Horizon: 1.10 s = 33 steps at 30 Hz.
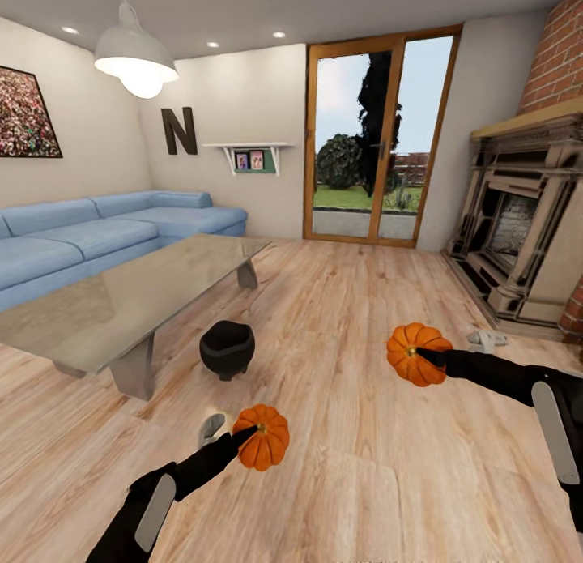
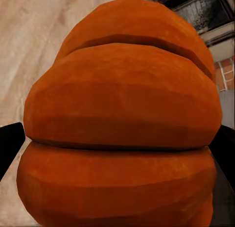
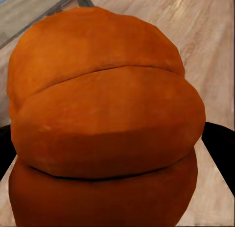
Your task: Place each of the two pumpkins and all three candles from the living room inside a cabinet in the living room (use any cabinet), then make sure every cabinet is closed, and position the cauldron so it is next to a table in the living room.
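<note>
Each arm carries a pumpkin above the wooden floor (image 1: pixel 348 320). The left end effector (image 1: pixel 247 437) is closed around the left pumpkin (image 1: pixel 263 437), a squat, deep-orange fruit with rounded ribs parted by darker grooves; in the left wrist view those ribs (image 2: pixel 120 124) bulge between two dark fingers (image 2: pixel 10 148). The right end effector (image 1: pixel 427 357) likewise clamps the right pumpkin (image 1: pixel 415 352), held higher and nearer the ornate fireplace (image 1: pixel 518 239); its matte orange lobes (image 3: pixel 103 129) sit between black fingers (image 3: pixel 220 148). The cauldron (image 1: pixel 227 349), black, glossy and round-bellied, stands on the floor just beside the glass-topped bench (image 1: pixel 121 292), with a blue sofa (image 1: pixel 97 235) behind.
</note>
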{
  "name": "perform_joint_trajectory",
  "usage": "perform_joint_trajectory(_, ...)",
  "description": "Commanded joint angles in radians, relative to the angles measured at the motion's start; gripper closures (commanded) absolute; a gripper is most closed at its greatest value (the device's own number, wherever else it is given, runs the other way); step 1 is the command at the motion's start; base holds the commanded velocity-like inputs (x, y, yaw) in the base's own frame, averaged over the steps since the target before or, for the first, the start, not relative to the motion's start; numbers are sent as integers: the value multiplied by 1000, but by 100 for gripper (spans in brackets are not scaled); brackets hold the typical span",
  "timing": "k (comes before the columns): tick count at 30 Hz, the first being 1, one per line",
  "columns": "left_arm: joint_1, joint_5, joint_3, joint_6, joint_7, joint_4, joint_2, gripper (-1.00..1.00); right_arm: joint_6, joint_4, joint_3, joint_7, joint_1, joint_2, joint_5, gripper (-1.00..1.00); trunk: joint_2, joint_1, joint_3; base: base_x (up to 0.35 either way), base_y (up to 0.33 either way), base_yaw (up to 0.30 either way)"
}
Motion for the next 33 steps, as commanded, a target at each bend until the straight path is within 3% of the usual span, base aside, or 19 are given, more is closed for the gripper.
perform_joint_trajectory(1, -1, 2, 4, 7, -3, 1, -1, 100, 12, 0, -2, 6, -1, 0, -19, 100, 0, 0, -1, 0, 0, -255)
perform_joint_trajectory(24, -1, 1, 3, 7, 0, 12, -1, 100, 22, 0, -5, 7, -3, 0, -19, 100, 0, 0, -1, 0, 0, -272)
perform_joint_trajectory(26, -2, 1, 3, 9, 24, 13, -3, 100, 22, 0, -5, 8, -3, 0, -19, 100, 0, 0, -1, 0, 0, -275)
perform_joint_trajectory(29, -44, 6, -5, 20, 77, 12, -12, 100, 22, 0, -6, 10, -2, -1, -19, 100, 0, 0, -1, 0, 0, -276)
perform_joint_trajectory(33, -191, 10, -35, 93, 193, 43, -34, 100, 21, 0, -2, 39, 11, -1, -19, 100, 0, 0, -1, 0, 0, -276)
